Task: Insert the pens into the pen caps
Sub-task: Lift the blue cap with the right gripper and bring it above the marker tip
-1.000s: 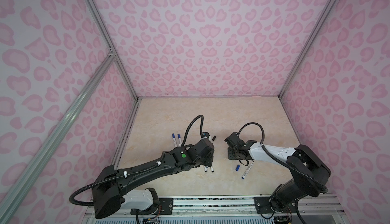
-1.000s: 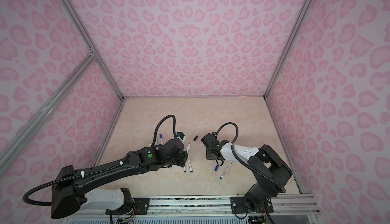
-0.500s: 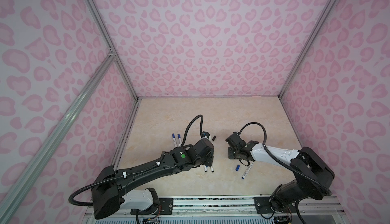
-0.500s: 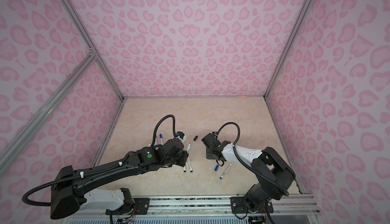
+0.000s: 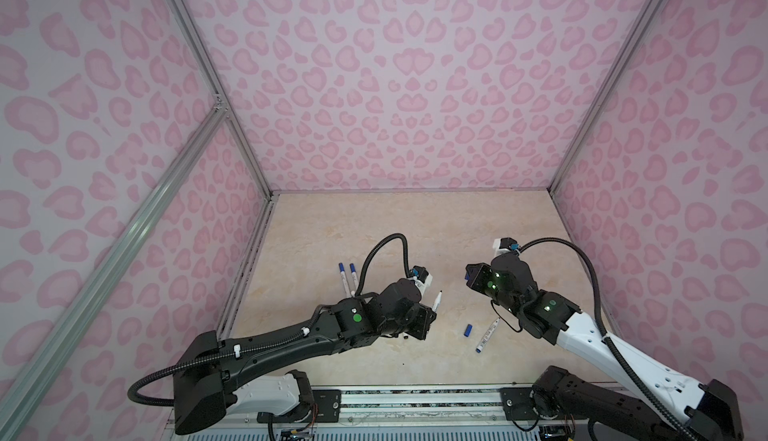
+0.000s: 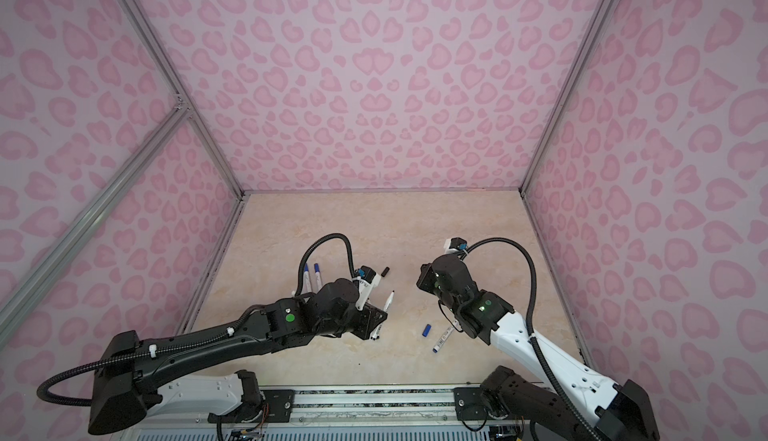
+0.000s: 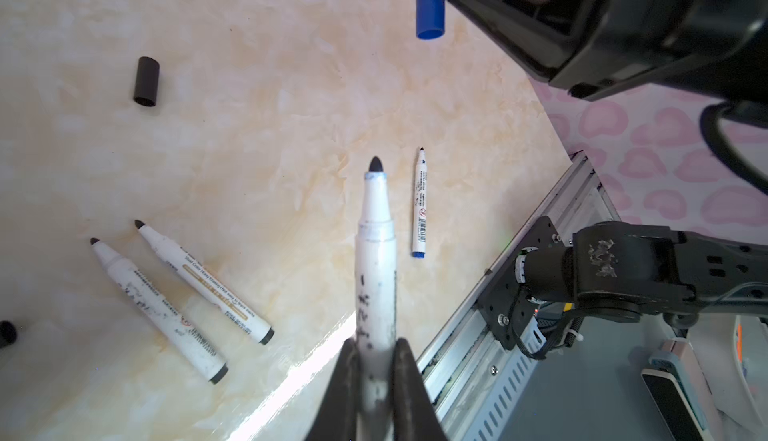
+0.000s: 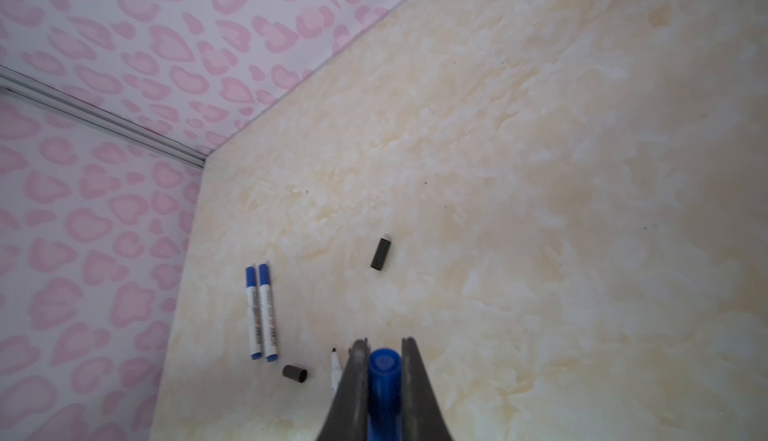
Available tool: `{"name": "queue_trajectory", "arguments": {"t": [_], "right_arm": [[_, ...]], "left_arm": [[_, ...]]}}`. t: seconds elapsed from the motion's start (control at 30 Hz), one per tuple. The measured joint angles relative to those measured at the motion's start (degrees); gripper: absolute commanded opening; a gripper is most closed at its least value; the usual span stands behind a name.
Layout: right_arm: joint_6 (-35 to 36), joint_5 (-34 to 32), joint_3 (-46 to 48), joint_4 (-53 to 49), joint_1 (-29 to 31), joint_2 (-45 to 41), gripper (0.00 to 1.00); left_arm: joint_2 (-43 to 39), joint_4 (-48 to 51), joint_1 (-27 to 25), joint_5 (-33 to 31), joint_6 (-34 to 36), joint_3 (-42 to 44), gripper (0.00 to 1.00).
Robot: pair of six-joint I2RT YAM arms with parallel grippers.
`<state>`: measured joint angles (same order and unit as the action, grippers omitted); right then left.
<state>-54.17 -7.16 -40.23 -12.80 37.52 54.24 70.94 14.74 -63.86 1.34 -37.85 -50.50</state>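
My left gripper [image 7: 376, 349] is shut on the barrel of an uncapped white pen [image 7: 376, 247] with a dark tip. In both top views this pen [image 5: 436, 301] [image 6: 389, 300] points up and to the right. My right gripper [image 8: 384, 349] is shut on a blue pen cap [image 8: 384, 372], held above the table; the left wrist view shows that cap [image 7: 430, 10] beyond the pen's tip, apart from it. The grippers [image 5: 430, 316] [image 5: 468, 279] face each other across a gap.
On the table lie two blue-capped pens [image 5: 347, 279], a loose blue cap [image 5: 468, 330], an uncapped pen with a blue end plug [image 5: 487, 335], two uncapped pens with black end plugs [image 7: 158, 310] [image 7: 203, 281] and two black caps [image 8: 381, 254] [image 8: 295, 372].
My right gripper has shut on a blue cap and lifted it off the table. The left arm has risen with its pen, whose tip now points towards the right gripper.
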Motion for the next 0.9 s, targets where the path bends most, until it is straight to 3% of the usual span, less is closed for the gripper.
{"name": "queue_trajectory", "arguments": {"t": [0.33, 0.9], "right_arm": [[-11.3, 2.4, 2.2, 11.2, 5.3, -1.7, 0.00], [-15.3, -2.7, 3.4, 16.4, 13.4, 0.5, 0.00]], "left_arm": [[-1.2, -4.4, -0.3, 1.8, 0.4, 1.5, 0.03], [-5.0, -4.2, -0.3, -2.5, 0.3, 3.0, 0.03]]}}
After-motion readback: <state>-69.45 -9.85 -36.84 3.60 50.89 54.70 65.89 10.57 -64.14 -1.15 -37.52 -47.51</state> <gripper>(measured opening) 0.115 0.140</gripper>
